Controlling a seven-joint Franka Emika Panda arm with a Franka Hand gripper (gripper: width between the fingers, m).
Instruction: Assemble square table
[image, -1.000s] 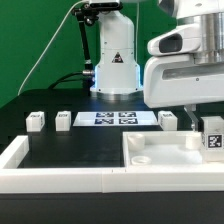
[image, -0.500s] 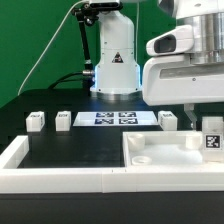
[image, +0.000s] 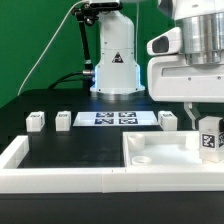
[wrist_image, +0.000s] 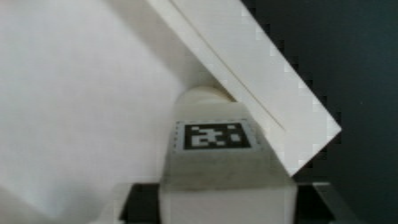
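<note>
The white square slab (image: 160, 150) lies at the exterior view's lower right, inside the corner of the border wall. My gripper (image: 207, 128) is shut on a short white leg (image: 208, 141) with a black-and-white tag and holds it upright over the slab's right part, slightly tilted. In the wrist view the leg (wrist_image: 217, 140) sits between my dark fingers (wrist_image: 150, 200), with the slab's flat face (wrist_image: 71, 100) behind it. Three more legs lie on the black table: two at the left (image: 36, 121) (image: 64, 119) and one nearer the slab (image: 168, 119).
The marker board (image: 118, 119) lies at the table's middle back, in front of the white robot base (image: 115, 60). The low white border wall (image: 60, 178) runs along the front and left. A raised white edge (wrist_image: 249, 60) crosses the wrist view beside the leg.
The held leg has stayed in about the same place over the slab. The other parts have not moved.
</note>
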